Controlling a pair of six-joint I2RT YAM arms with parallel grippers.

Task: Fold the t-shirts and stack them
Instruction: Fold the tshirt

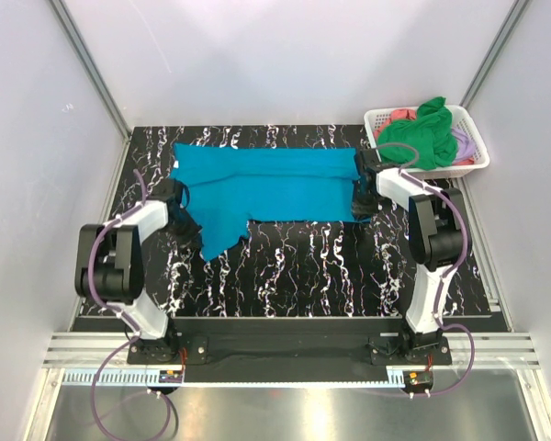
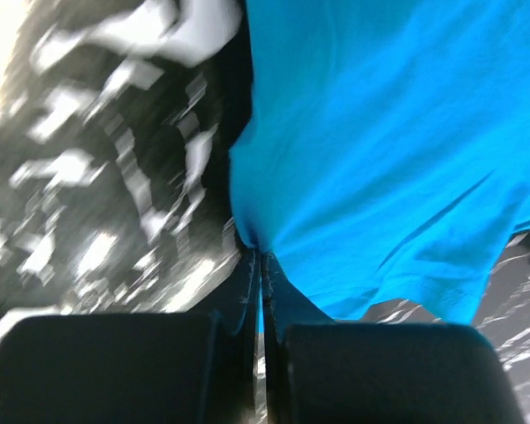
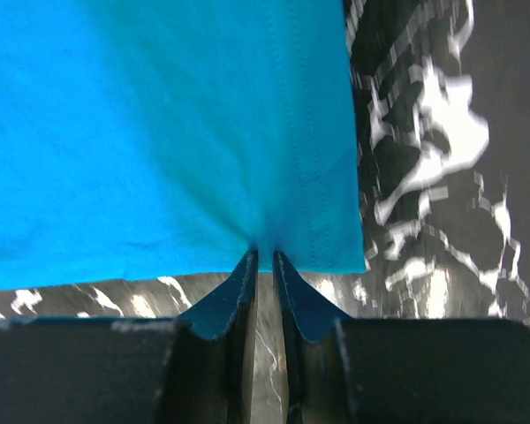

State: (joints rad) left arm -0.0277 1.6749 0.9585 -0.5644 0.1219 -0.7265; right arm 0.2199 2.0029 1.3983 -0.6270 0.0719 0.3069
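A teal-blue t-shirt (image 1: 266, 184) lies spread across the far half of the black marbled table, a sleeve hanging toward the near left. My left gripper (image 1: 185, 223) is shut on the shirt's left edge; in the left wrist view the cloth (image 2: 380, 159) bunches into the closed fingertips (image 2: 260, 258). My right gripper (image 1: 364, 204) is shut on the shirt's right hem; in the right wrist view the cloth (image 3: 159, 132) puckers at the fingertips (image 3: 264, 254). A bright green shirt (image 1: 427, 129), a coral-pink one (image 1: 399, 117) and a lilac one (image 1: 462, 141) lie in the basket.
A white lattice basket (image 1: 477, 158) stands at the far right corner, just beyond my right arm. White walls close in the table (image 1: 312, 266) on three sides. The table's marbled surface shows in front of the shirt.
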